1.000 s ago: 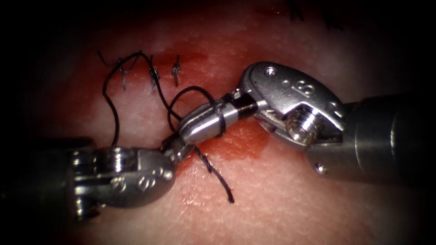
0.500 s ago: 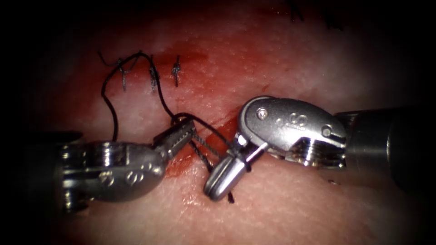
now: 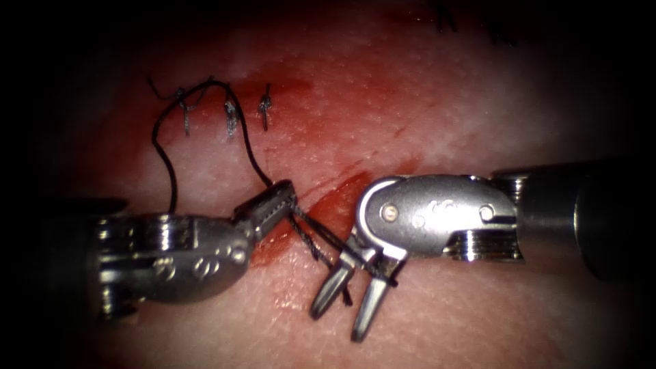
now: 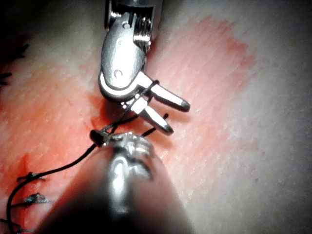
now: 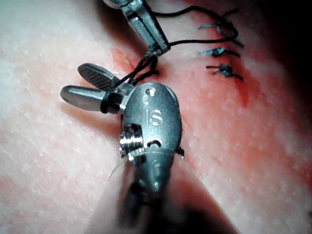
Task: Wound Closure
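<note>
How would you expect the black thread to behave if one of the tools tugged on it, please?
Probably floppy: the thread sags in loose curves across the tissue. Likely light: its free end lies flat. It may snag, since a loop is wrapped around the open right tool, while the left tool grips it.

We see black thread (image 3: 164,160) against pale pink tissue (image 3: 478,321) stained with a red fluid (image 3: 338,198). Both pincers, left (image 3: 280,199) and right (image 3: 345,307), are shiny silver metal, the right one's inner faces cross-hatched (image 5: 92,75).
</note>
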`<state>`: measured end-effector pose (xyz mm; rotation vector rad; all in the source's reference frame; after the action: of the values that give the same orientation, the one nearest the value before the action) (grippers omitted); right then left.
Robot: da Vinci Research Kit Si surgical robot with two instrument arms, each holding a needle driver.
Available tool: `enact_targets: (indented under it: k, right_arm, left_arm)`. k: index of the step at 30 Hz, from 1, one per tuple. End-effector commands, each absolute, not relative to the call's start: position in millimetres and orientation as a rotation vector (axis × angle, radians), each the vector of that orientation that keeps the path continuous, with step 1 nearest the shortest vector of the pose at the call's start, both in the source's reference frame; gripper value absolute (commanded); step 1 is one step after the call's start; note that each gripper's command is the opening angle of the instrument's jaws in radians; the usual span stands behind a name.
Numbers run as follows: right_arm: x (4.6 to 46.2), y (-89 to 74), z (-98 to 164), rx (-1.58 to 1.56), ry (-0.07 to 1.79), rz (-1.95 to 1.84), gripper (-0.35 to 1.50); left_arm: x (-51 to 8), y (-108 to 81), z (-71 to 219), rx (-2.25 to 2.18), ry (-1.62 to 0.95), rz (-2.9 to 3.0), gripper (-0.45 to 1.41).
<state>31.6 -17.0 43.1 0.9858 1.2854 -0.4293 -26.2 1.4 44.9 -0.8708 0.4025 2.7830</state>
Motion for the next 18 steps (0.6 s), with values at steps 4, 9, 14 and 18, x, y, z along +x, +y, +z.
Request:
enact_targets:
  k: [4,9,14,18]
  right_arm:
    - [32.2,-16.8,44.6,0.951,1.256,-0.436,0.91]
    - [32.1,-16.5,45.6,0.905,1.251,-0.436,0.91]
    - [32.0,-16.5,46.4,0.888,1.241,-0.443,0.63]
    - [31.8,-15.9,46.6,0.895,1.242,-0.444,-0.35]
  left_arm:
    - [-26.8,0.6,45.7,-0.868,0.394,2.791,-0.45]
    - [-26.8,0.4,45.9,-0.861,0.393,2.795,-0.45]
    - [-26.8,0.2,46.0,-0.859,0.393,2.797,-0.45]
    - [-26.9,-0.1,46.0,-0.858,0.392,2.799,-0.45]
